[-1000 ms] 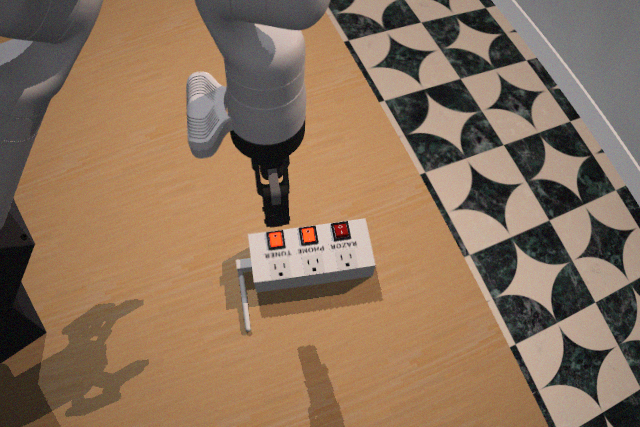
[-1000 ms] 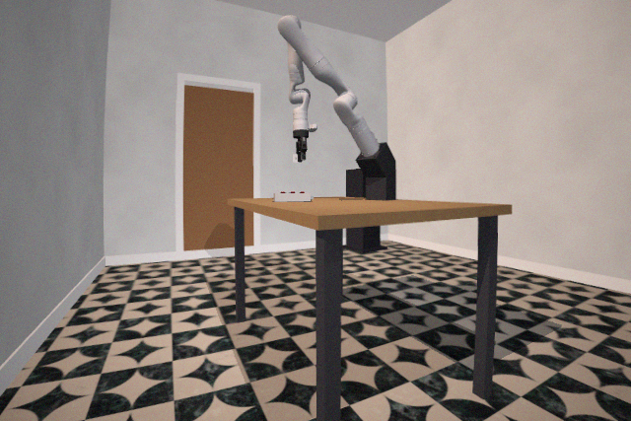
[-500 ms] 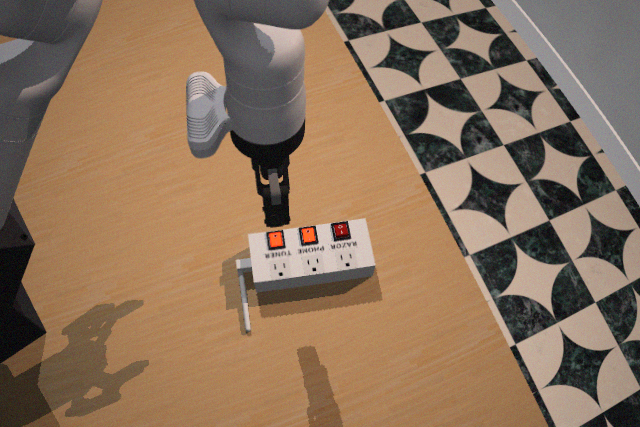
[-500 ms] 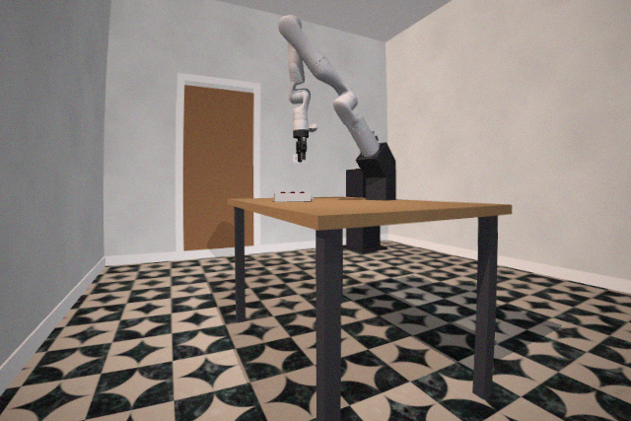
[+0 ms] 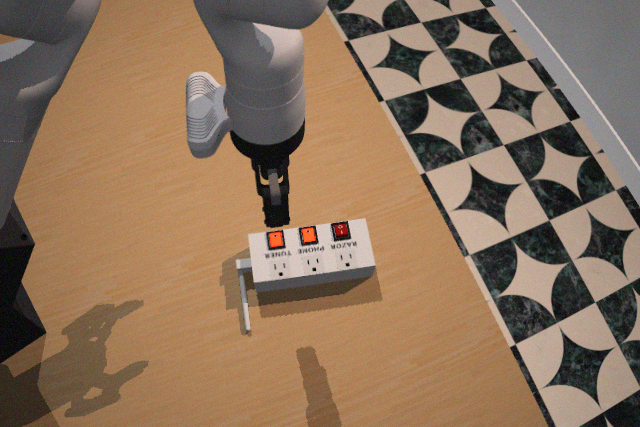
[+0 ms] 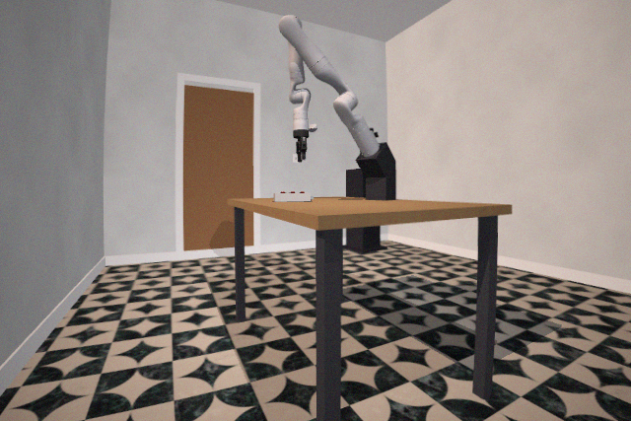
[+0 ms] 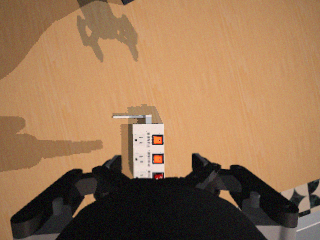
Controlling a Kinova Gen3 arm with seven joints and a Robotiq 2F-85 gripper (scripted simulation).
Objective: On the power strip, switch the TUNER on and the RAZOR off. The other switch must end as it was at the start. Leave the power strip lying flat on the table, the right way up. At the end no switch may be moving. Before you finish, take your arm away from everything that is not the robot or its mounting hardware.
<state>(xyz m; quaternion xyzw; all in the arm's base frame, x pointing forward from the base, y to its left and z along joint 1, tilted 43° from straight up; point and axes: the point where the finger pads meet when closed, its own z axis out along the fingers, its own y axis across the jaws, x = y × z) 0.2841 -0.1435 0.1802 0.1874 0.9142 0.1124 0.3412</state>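
The white power strip [image 5: 310, 271] [image 6: 292, 196] [image 7: 144, 150] lies flat and face up on the wooden table [image 5: 129, 195] [image 6: 407, 210]. Its TUNER switch [image 5: 275, 239] [image 7: 158, 139] and PHONE switch [image 5: 308, 234] [image 7: 158, 159] glow bright orange. The RAZOR switch [image 5: 340, 230] [image 7: 158, 175] is dark red. My gripper [image 5: 276, 216] [image 6: 301, 155] [image 7: 157, 161] is open and empty. It points straight down and hangs well above the strip, roughly over its far edge near the TUNER end. In the wrist view my own body hides the strip's RAZOR end.
A short grey cord stub [image 5: 244, 303] [image 7: 131, 116] sticks out from the strip's TUNER end. The table's right edge [image 5: 413, 164] runs close to the RAZOR end, with tiled floor beyond. The robot's dark base [image 6: 374, 176] stands at the table's far side.
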